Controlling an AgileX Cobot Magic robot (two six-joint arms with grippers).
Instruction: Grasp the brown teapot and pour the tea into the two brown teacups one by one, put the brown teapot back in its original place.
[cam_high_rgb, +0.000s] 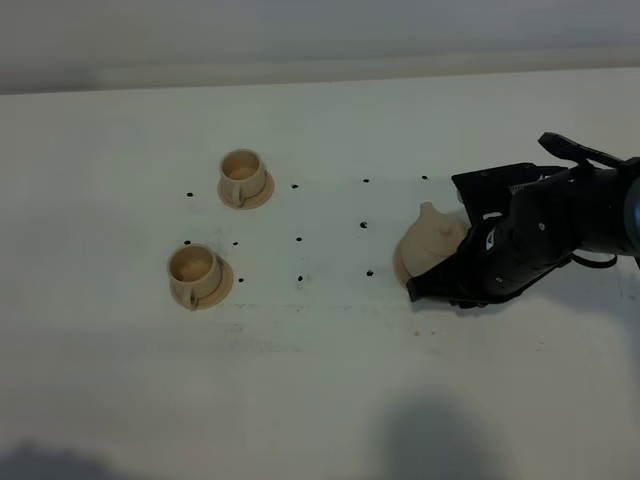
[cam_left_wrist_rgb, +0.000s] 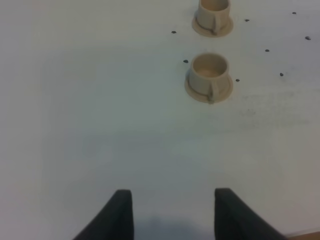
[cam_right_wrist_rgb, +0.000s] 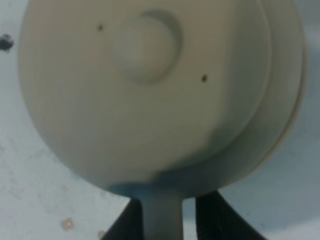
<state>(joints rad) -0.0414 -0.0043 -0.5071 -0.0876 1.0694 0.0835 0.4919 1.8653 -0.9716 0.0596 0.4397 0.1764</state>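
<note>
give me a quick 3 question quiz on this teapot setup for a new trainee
1. Multiple choice: which part of the brown teapot sits between the fingers of the right pincer? A) spout B) handle C) lid knob
2. True or false: the left pincer is holding a teacup.
3. Fill in: in the exterior high view, the two brown teacups stand to the ____ of the teapot.
Key: 1 B. 2 false: it is open over the bare table. 3 left.
</note>
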